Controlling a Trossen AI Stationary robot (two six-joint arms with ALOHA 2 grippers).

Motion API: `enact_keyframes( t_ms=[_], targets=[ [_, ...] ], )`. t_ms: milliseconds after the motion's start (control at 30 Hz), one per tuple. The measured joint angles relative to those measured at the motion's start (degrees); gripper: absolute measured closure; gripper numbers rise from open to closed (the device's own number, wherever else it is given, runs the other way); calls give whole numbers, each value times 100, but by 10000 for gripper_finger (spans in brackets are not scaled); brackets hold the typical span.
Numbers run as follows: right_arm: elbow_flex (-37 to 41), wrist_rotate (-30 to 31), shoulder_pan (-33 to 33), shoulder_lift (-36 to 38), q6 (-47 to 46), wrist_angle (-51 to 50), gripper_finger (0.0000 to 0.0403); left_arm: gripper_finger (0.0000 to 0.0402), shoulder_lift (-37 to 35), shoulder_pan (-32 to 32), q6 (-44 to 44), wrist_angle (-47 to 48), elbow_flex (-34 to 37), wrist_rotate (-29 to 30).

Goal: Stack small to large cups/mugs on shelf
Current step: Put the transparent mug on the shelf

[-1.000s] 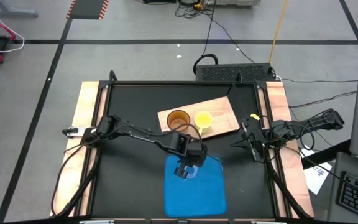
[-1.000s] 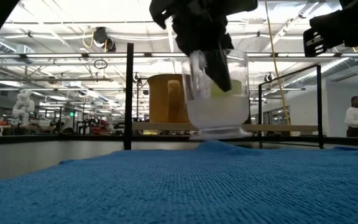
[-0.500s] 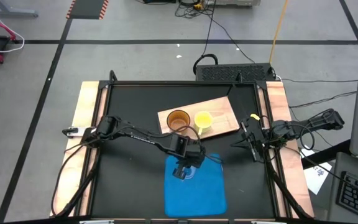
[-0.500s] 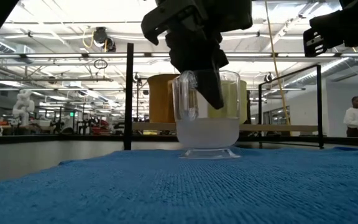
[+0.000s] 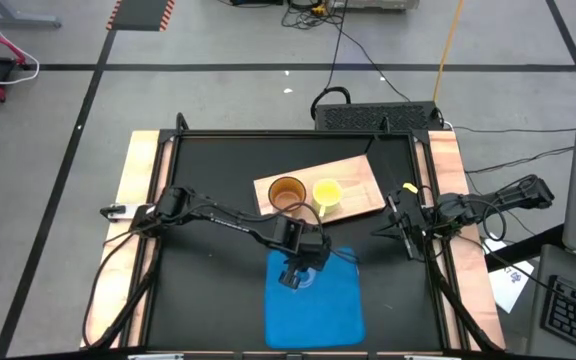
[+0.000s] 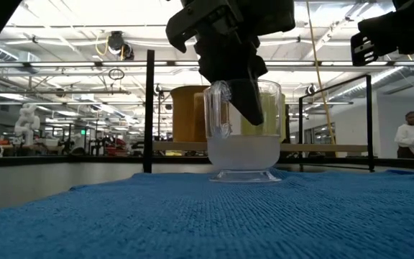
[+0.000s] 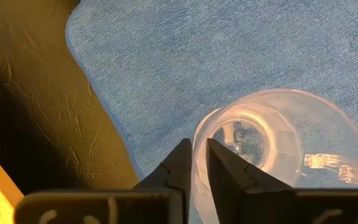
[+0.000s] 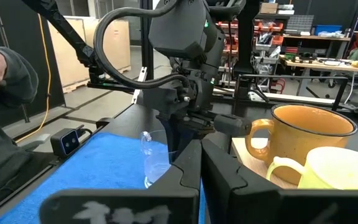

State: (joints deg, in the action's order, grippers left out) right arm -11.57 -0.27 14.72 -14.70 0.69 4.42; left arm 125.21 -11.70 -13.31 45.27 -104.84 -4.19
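The small clear cup (image 6: 243, 137) stands upright with its base on the blue mat (image 5: 318, 310); it also shows in the left wrist view (image 7: 278, 149). My left gripper (image 5: 296, 270) is over it, shut on its rim. The amber mug (image 5: 287, 192) and the yellow mug (image 5: 327, 192) stand side by side on the light-wood shelf board (image 5: 363, 180), beyond the mat's far edge. My right gripper (image 5: 383, 230) is shut and empty at the right of the table, pointing toward the mugs. My left gripper pinches the clear cup's rim (image 7: 196, 142), one finger inside the cup (image 6: 246, 101) and one outside it. The fingers come from above, pointing down. The cup stands upright, its base (image 6: 243, 175) on the blue mat.
Black frame posts (image 6: 149, 108) stand at the table's far edge. The table's black surface (image 5: 208, 290) lies left of the mat. A person's sleeve (image 8: 5, 81) shows beyond the table, and another person (image 6: 408, 137) stands far off in the room.
My left gripper has gone down with the clear cup. The cup hung tilted just above the mat and now stands upright on it. The gripper has kept its hold on the rim.
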Motion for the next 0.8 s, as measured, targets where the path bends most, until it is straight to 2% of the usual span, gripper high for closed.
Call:
enact_keyframes(
  t_ms=[200, 567, 800],
  targets=[
    [0, 0, 2, 0, -1, 0, 403, 314, -15, -87, -141, -27, 0, 34],
    [0, 2, 2, 0, -4, 0, 403, 223, -71, -147, -145, -138, -39, 170],
    [0, 0, 2, 1, -4, 0, 403, 202, -71, -147, -147, -97, -39, 173]
  ],
)
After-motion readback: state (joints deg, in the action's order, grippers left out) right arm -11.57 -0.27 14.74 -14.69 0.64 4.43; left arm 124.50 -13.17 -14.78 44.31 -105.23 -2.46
